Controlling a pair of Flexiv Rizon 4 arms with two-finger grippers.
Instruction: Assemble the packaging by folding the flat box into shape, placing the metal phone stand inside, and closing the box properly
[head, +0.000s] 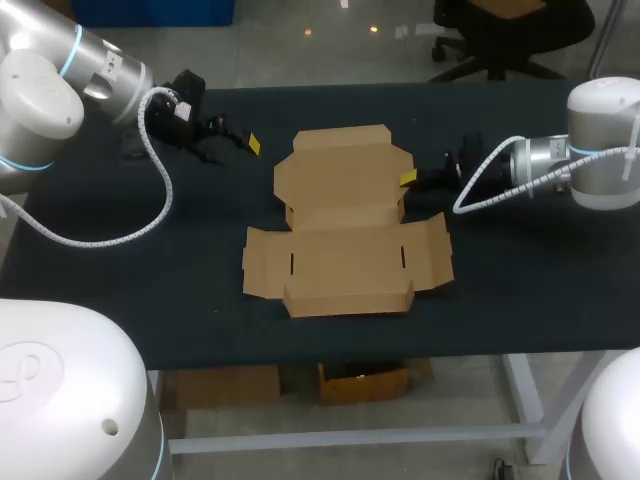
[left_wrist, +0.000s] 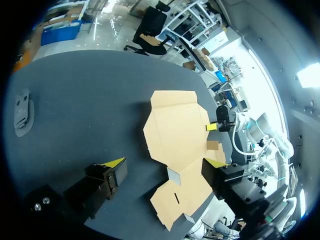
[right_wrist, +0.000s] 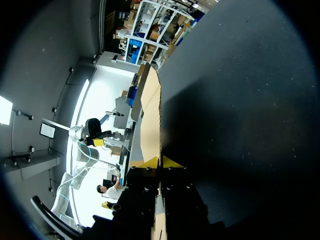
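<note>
The flat cardboard box (head: 345, 230) lies open in the middle of the desk (head: 520, 300). The right hand (right_wrist: 160, 162) is pinched shut on the thin right edge of the box's far half. I think it should lift that edge slowly, so the card bends on its line and does not rip. The left hand (left_wrist: 164, 162), fingers wide apart, is by the desk's far left edge. It could hold the box down.

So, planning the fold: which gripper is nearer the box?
Right. The right gripper is on the box, at its right edge; the left gripper is off its far-left corner.
</note>
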